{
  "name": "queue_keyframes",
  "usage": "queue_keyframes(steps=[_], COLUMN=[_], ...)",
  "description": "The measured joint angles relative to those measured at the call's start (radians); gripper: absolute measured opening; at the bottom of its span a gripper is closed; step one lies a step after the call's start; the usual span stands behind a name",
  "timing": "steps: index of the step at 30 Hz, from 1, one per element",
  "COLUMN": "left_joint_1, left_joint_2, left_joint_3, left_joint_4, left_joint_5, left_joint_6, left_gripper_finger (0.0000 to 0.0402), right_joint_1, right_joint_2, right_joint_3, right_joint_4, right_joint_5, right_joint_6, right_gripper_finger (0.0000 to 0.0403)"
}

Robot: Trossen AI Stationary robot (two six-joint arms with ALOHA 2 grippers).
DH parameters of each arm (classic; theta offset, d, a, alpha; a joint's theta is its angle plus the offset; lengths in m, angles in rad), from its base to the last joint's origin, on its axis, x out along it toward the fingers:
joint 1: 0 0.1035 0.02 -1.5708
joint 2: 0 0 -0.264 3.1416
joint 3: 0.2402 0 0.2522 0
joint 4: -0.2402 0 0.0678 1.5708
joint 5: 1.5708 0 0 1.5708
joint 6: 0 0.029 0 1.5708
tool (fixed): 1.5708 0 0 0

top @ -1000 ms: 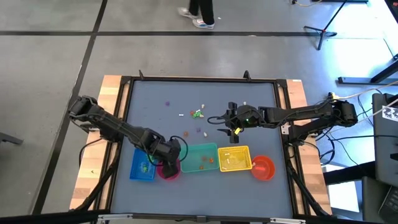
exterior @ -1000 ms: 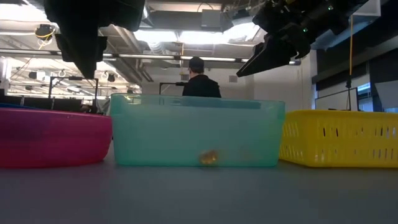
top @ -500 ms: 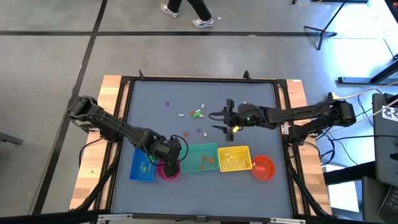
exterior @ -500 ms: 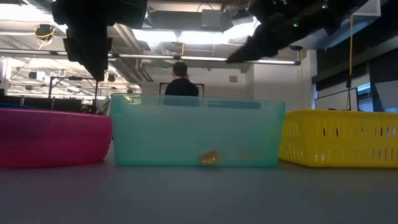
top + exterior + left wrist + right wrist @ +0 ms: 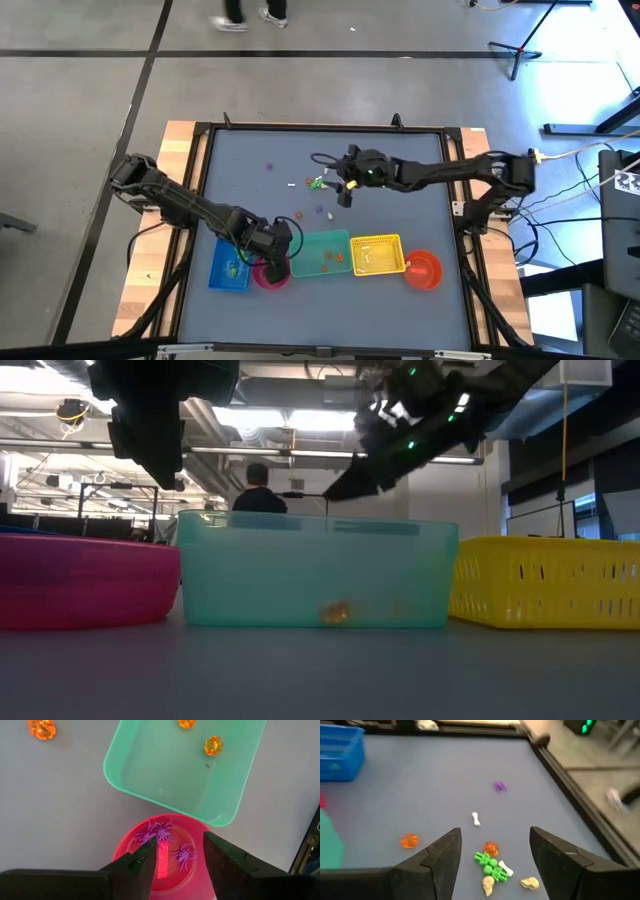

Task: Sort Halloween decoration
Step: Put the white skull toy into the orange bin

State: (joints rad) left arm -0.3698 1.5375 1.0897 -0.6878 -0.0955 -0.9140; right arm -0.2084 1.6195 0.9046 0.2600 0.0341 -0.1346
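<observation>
The Halloween decoration trinkets lie loose on the grey table: a cluster (image 5: 490, 862) of green, orange and white pieces, a white bone (image 5: 476, 819), a purple piece (image 5: 499, 786) and an orange pumpkin (image 5: 409, 840). My right gripper (image 5: 338, 186) hangs open just right of that cluster (image 5: 318, 183), touching nothing. My left gripper (image 5: 177, 862) hangs open above the pink bowl (image 5: 127, 850), where purple spiders (image 5: 155, 831) lie. Orange pumpkins (image 5: 213, 745) lie in the teal tub (image 5: 150, 775).
A row of containers stands near the front edge: blue basket (image 5: 229, 265), pink bowl (image 5: 270, 275), teal tub (image 5: 322, 253), yellow basket (image 5: 376, 255), orange bowl (image 5: 423, 268). A raised black frame (image 5: 320, 127) rims the table. A person (image 5: 257, 492) walks beyond the far edge.
My right gripper has swung toward the table's left and a little toward its far edge, ending next to the green, orange and white cluster, and it has stayed open. The person behind the table has walked toward the left.
</observation>
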Motion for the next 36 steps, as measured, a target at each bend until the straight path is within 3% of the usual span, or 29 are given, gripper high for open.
queue_keyframes(steps=[6,12,20,36], left_joint_1=[0.0,0.0,0.0,0.0], left_joint_2=[0.0,0.0,0.0,0.0], left_joint_3=[0.0,0.0,0.0,0.0], left_joint_4=[0.001,0.003,0.004,0.01], left_joint_5=[0.0,0.0,0.0,-0.001], left_joint_6=[0.0,0.0,0.0,0.0], left_gripper_finger=[0.0144,0.0144,0.0144,0.0144], right_joint_1=[-0.061,-0.101,-0.1,-0.099], right_joint_2=[0.107,0.179,0.274,0.406], right_joint_3=[0.021,0.021,0.021,0.085], right_joint_4=[0.001,0.005,0.088,0.065], right_joint_5=[-0.012,-0.138,-0.143,-0.151], right_joint_6=[0.107,0.186,0.189,0.176], right_gripper_finger=[0.0234,0.0234,0.0234,0.0234])
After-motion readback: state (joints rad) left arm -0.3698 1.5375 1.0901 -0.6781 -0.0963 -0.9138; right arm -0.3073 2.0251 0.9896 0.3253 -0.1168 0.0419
